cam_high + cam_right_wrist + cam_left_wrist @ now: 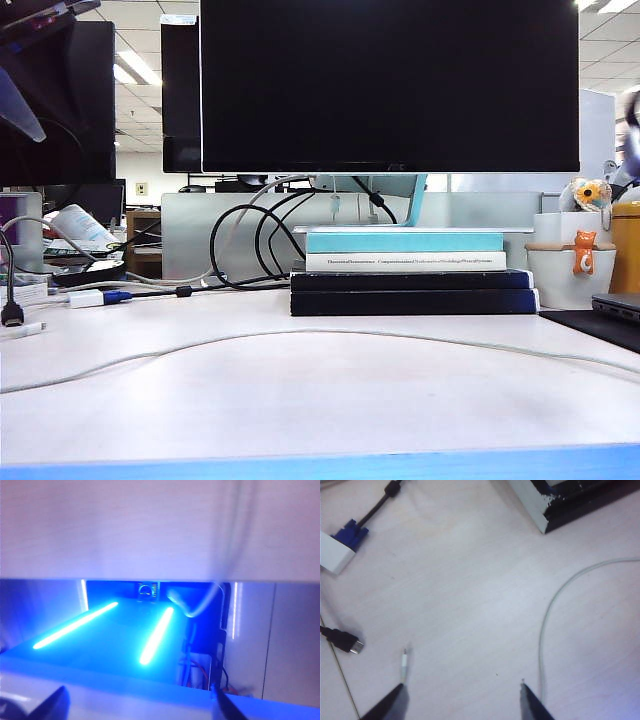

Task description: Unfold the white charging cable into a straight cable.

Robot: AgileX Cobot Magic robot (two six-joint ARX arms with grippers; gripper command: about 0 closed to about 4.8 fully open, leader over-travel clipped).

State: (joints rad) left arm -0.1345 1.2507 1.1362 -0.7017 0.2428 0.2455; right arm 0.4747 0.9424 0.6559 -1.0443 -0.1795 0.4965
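The white charging cable (330,331) lies across the table (300,420) in a long shallow arc from the left edge to the right edge. In the left wrist view my left gripper (461,686) hangs open above the bare tabletop with nothing between its fingers. A small white plug (404,664) lies just ahead of one fingertip (399,686), and the cable's curve (543,630) passes beside the other. My right gripper (137,700) is open and empty over the table's edge, where the blurred cable (202,605) droops past the edge. My left gripper shows in the exterior view.
A stack of books (410,280) under a monitor (390,85) stands mid-table, with black looped cables (250,245) to its left. A white adapter with a blue plug (98,297) and a black plug (345,640) lie at the left. White pots (570,270) and a laptop (615,305) are at the right.
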